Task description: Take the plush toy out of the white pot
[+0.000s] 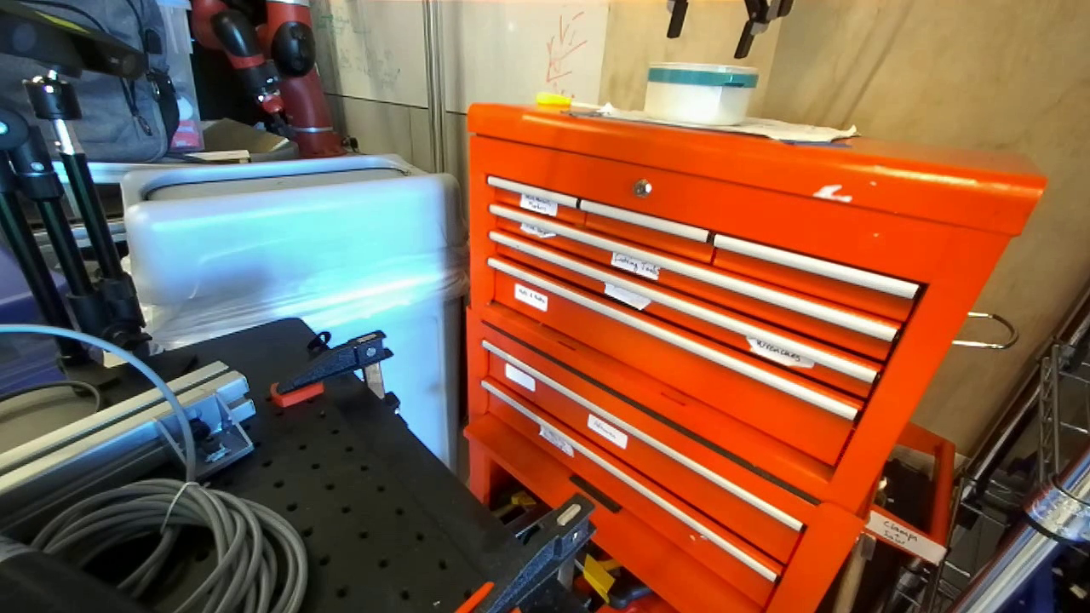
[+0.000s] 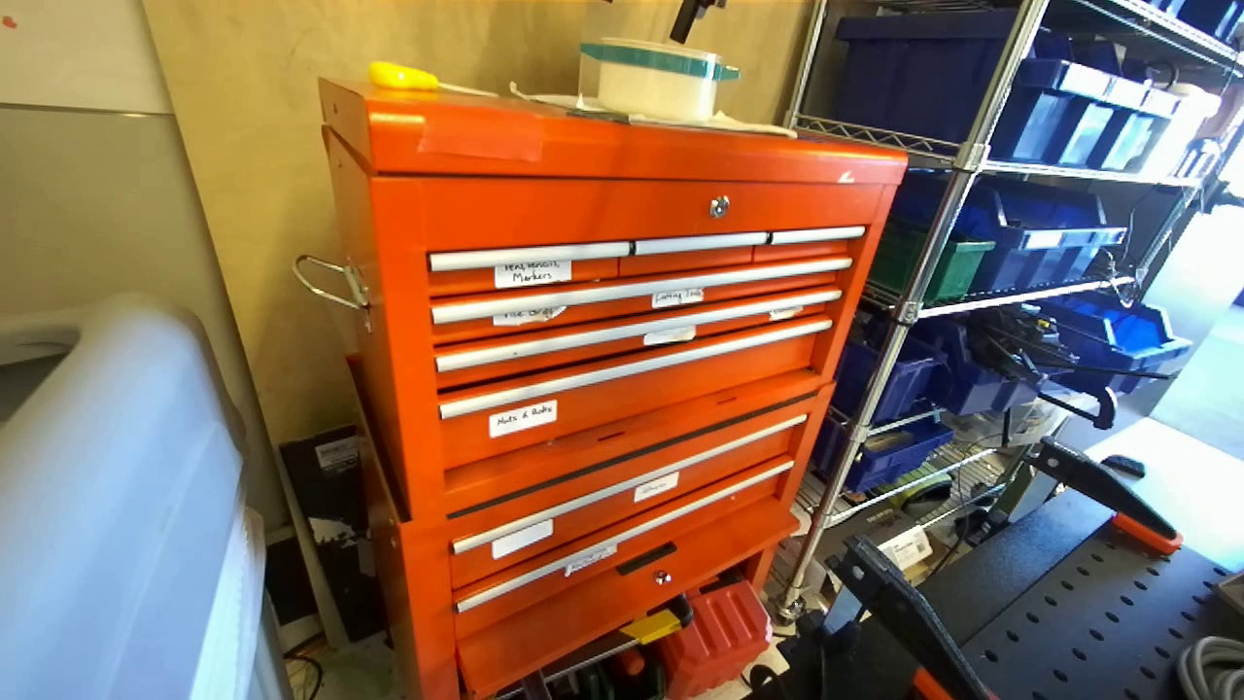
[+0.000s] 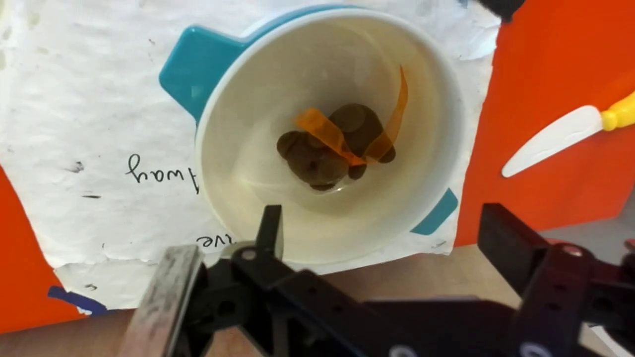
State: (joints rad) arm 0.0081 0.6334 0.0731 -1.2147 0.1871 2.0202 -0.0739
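Observation:
The white pot with a teal band and teal handles stands on top of the orange tool chest. It shows in both exterior views, here and here. In the wrist view the plush toy, small and brown with a sheer orange ribbon, lies at the bottom of the pot. The pot's wall hides it in both exterior views. My gripper is open and empty, its fingers spread wide apart. In an exterior view the gripper hangs above the pot, apart from it.
The pot stands on a white paper sheet with handwriting, on the orange tool chest. A toy knife with a white blade and yellow handle lies beside the sheet. A wood wall rises behind, and a metal shelf with bins stands beside the chest.

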